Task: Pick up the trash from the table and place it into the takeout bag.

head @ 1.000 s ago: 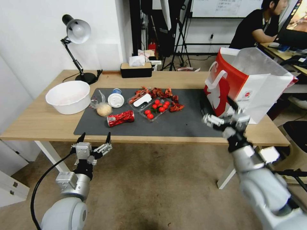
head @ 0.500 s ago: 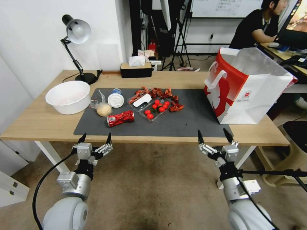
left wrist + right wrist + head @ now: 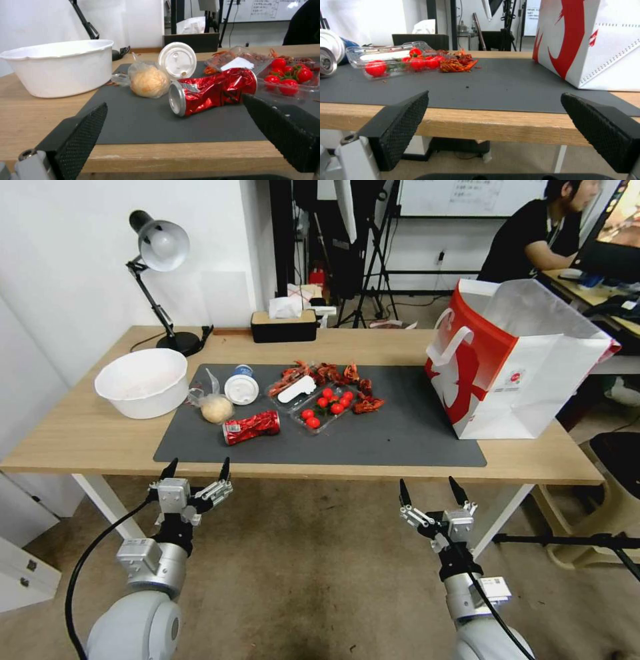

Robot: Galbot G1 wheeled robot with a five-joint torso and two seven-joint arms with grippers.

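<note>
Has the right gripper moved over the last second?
Yes. The right gripper has come down and back from beside the takeout bag to below the table front edge, open and empty.

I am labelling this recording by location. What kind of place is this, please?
Probably an office or lab used for filming: a light-wood desk with a desk lamp, a whiteboard on the far wall, and tripod stands behind the desk.

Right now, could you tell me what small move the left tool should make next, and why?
Probably ease the left tool forward over the table edge toward the crushed red can. Its fingers are open and empty, and the can lies nearest, straight ahead on the mat.
</note>
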